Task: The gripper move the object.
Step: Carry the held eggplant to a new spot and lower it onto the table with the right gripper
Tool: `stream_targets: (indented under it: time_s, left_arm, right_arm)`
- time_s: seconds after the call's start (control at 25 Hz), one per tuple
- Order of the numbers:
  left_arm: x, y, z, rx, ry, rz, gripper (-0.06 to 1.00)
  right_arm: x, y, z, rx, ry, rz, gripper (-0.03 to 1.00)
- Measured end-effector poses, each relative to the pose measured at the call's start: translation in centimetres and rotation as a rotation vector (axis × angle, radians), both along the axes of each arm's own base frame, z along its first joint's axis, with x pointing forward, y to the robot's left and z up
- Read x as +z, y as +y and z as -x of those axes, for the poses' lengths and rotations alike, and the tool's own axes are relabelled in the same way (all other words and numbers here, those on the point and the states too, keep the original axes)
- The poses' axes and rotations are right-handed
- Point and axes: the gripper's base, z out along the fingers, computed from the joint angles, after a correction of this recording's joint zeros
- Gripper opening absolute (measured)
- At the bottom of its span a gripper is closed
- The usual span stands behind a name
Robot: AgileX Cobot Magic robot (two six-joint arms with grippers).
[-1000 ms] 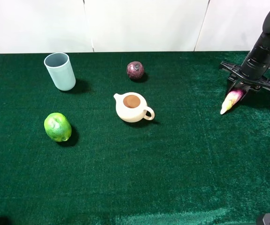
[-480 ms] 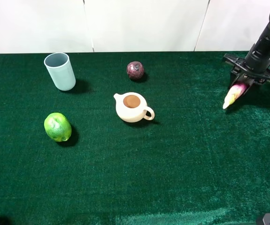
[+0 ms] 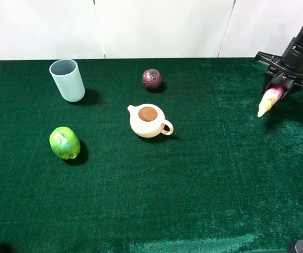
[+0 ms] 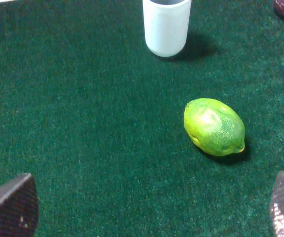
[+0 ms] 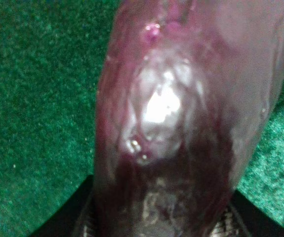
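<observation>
My right gripper (image 3: 281,84) is shut on the toy eggplant (image 3: 271,99) at the far right of the green table (image 3: 204,184). The eggplant hangs tilted, purple at the held end and pale yellow-white at the tip, which points down and left above the cloth. In the right wrist view the glossy purple eggplant (image 5: 181,113) fills the frame between the fingers. My left gripper (image 4: 151,207) is open high at the near left, with only its two fingertips (image 4: 11,207) showing, and holds nothing.
A cream teapot (image 3: 148,120) stands mid-table. A small dark-purple ball (image 3: 152,78) lies behind it. A pale blue cup (image 3: 67,79) stands at the back left and a green lime (image 3: 64,142) lies in front of it; both show in the left wrist view.
My right gripper has lifted the eggplant and carried it up and to the right, off the cloth. The left arm has not moved.
</observation>
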Motion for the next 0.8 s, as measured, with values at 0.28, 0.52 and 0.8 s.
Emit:
stream_targets:
  time_s: [0.28, 0.52, 0.8]
  left_arm:
    - [0.0, 0.0, 0.0, 0.000, 0.000, 0.000, 0.95]
    - [0.0, 0.0, 0.0, 0.000, -0.001, 0.000, 0.95]
    - [0.0, 0.0, 0.0, 0.000, -0.001, 0.000, 0.95]
  right_arm:
    - [2.3, 1.7, 0.4, 0.103, -0.006, -0.002, 0.32]
    - [3.9, 4.2, 1.2, 0.206, 0.004, 0.021, 0.32]
    - [5.1, 7.8, 2.0, 0.313, -0.012, 0.023, 0.32]
